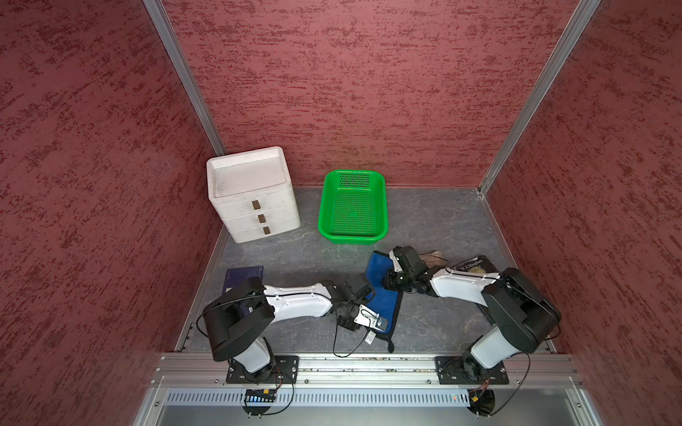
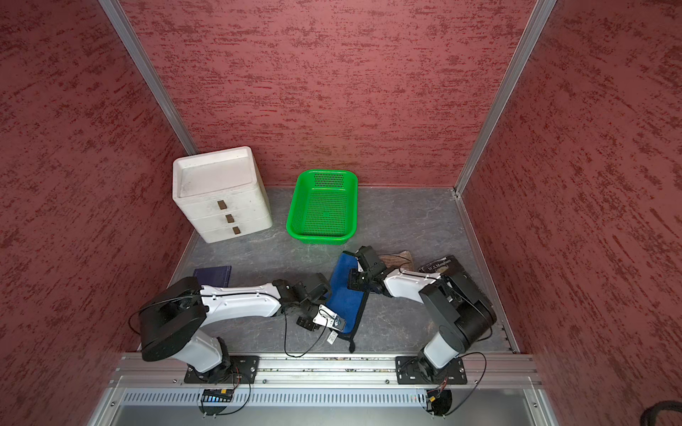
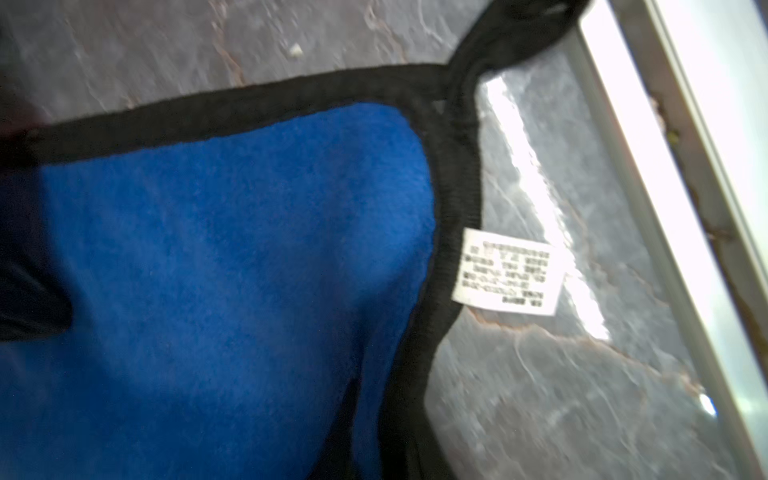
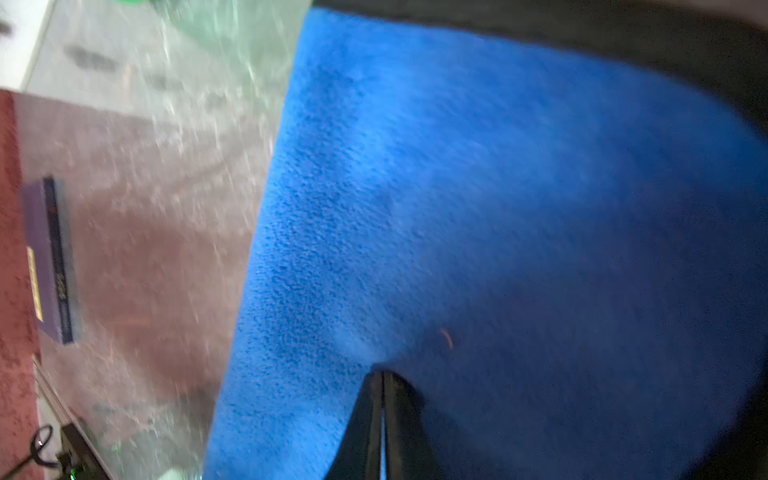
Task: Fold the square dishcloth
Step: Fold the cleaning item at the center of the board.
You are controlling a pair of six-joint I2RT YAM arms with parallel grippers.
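Note:
The blue dishcloth [image 1: 383,302] with a black border lies as a long doubled strip on the grey table, in both top views [image 2: 345,298]. My left gripper [image 1: 348,324] is at its near end, by the white label [image 3: 507,270] and the black corner loop. There the cloth [image 3: 228,249] rises in a pleat toward the jaws, which are hidden; it looks pinched. My right gripper [image 4: 382,376] is at the strip's far end [image 1: 389,282]. Its fingers are shut together and their tips press into the blue pile [image 4: 457,187].
A white drawer unit [image 1: 254,199] and a green basket [image 1: 352,238] stand at the back. A purple book [image 1: 243,274] lies left. A dark book [image 1: 476,267] and a brown item [image 1: 435,258] lie right. An aluminium rail [image 1: 369,363] runs along the front.

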